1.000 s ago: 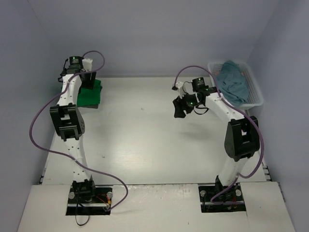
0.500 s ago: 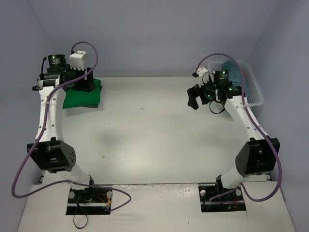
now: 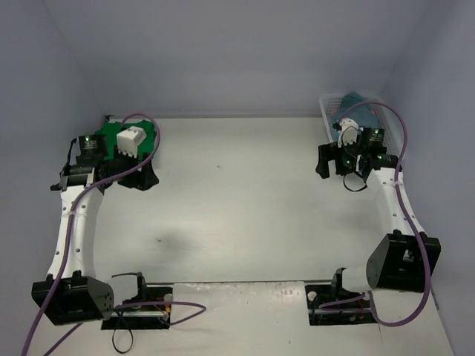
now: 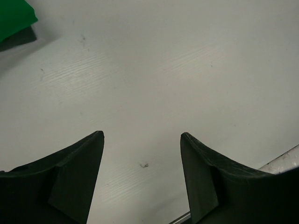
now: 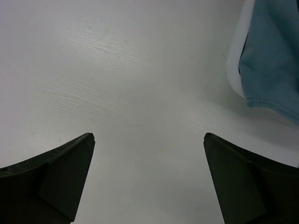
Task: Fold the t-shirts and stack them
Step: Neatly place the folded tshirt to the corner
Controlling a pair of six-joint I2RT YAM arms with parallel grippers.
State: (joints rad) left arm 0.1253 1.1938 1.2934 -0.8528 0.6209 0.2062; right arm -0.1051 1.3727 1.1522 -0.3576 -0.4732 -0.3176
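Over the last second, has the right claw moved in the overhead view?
Yes. The right claw has swung rightward and now sits close beside the left edge of the white plastic mesh basket.

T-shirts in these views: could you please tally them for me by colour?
Bright green cloth t-shirt, folded: 1
Dark grey cloth t-shirt, lying under the green one: 1
Teal-blue cloth t-shirt, in the white plastic mesh basket: 1
Total: 3
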